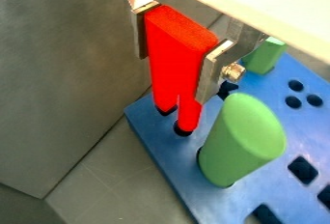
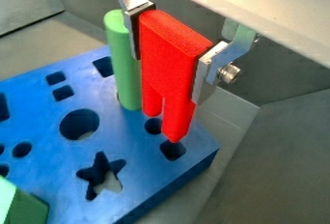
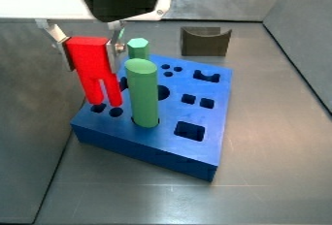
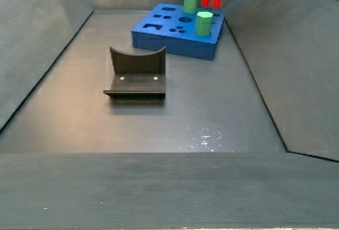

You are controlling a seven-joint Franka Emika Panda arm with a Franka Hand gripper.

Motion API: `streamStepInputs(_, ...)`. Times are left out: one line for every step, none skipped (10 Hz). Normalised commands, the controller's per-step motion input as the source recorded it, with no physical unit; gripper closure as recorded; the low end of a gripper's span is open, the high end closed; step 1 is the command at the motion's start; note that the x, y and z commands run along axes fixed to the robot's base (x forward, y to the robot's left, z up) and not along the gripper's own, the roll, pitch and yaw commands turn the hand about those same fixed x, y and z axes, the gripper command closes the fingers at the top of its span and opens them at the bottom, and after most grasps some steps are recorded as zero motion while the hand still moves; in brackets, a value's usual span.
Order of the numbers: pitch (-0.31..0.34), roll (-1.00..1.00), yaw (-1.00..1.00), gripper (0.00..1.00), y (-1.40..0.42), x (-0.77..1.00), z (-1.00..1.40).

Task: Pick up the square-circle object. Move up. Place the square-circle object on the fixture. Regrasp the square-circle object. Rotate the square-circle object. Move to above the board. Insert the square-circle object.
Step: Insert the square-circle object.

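My gripper (image 1: 178, 49) is shut on the square-circle object (image 1: 175, 59), a bright red peg held upright by its blocky upper end between the silver fingers (image 2: 213, 66). Its two prongs point down at two small holes near a corner of the blue board (image 1: 161, 141). The prong tips (image 2: 175, 131) hang right at the holes' mouths; I cannot tell whether they have entered. In a side view the gripper (image 3: 85, 35) holds the peg (image 3: 88, 69) over the board's (image 3: 143, 142) left part. The fixture (image 4: 135, 72) stands apart on the floor, bare.
A tall green cylinder (image 3: 140, 93) stands in the board right beside the peg, and a shorter one (image 3: 136, 48) behind it. Several other cut-outs, among them a star (image 2: 103, 173), lie open. Grey walls (image 4: 47, 65) enclose the floor. The fixture (image 3: 204, 41) sits behind the board.
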Motion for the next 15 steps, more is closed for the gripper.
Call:
streamStepInputs(0.0,0.13,-0.57,1.0,-0.13,0.49,-1.0)
streamStepInputs(0.0,-0.24,0.29,1.0,0.31,0.87,-0.98)
streamStepInputs(0.017,-0.11,0.19,1.0,0.32,0.66,-0.97)
streamStepInputs(-0.139,-0.07,0.0,1.0,0.07,0.01,-0.37)
streamStepInputs(-0.021,0.0,0.0,1.0,0.0,0.0,0.0)
streamStepInputs(-0.197,0.1,0.0,1.0,-0.08,0.0,-0.6)
streamStepInputs(-0.124,0.14,0.16,1.0,-0.06,0.11,-0.87)
streamStepInputs(-0.113,0.12,0.34,1.0,0.0,0.08,-0.9)
streamStepInputs(-0.103,0.13,0.38,1.0,0.0,0.0,-0.93)
streamStepInputs(-0.106,0.16,0.42,1.0,0.03,0.0,-0.91)
streamStepInputs(-0.081,0.19,0.43,1.0,0.04,-0.04,-0.9)
streamStepInputs(-0.047,0.18,0.33,1.0,0.0,0.0,-0.93)
streamStepInputs(-0.013,0.17,0.15,1.0,-0.11,0.08,-0.99)
streamStepInputs(-0.014,0.19,0.0,1.0,-0.45,0.17,-1.0)
streamStepInputs(-0.08,0.23,-0.27,1.0,-0.69,0.0,-0.95)
